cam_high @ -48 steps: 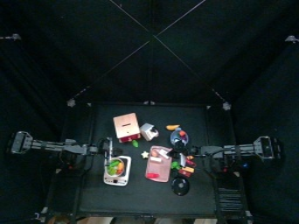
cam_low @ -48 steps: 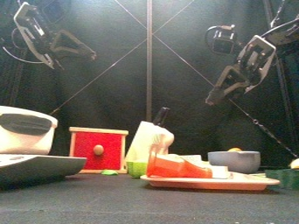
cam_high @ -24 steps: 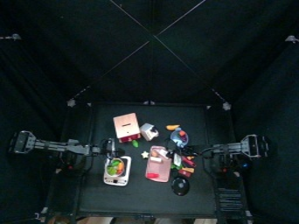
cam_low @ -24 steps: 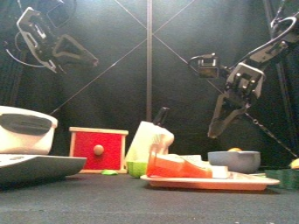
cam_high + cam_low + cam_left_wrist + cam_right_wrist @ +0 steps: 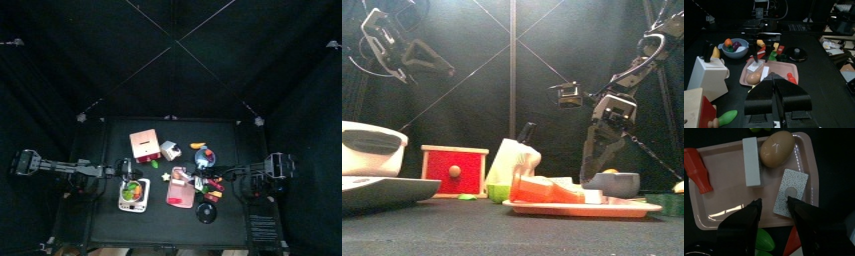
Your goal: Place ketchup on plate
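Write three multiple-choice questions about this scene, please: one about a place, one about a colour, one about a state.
1. Where does the egg lie?
A. in a bowl
B. on the pink tray
C. on the bare table

2. What colour is the long block beside the egg?
A. white
B. green
C. blue

3. How is the right end effector?
A. shut on the egg
B. shut and empty
C. open above the tray

Answers: 1 B, since the right wrist view shows the egg inside the tray's rim; 2 A, since the block is plainly white; 3 C, since its jaws stand apart over the tray and hold nothing.
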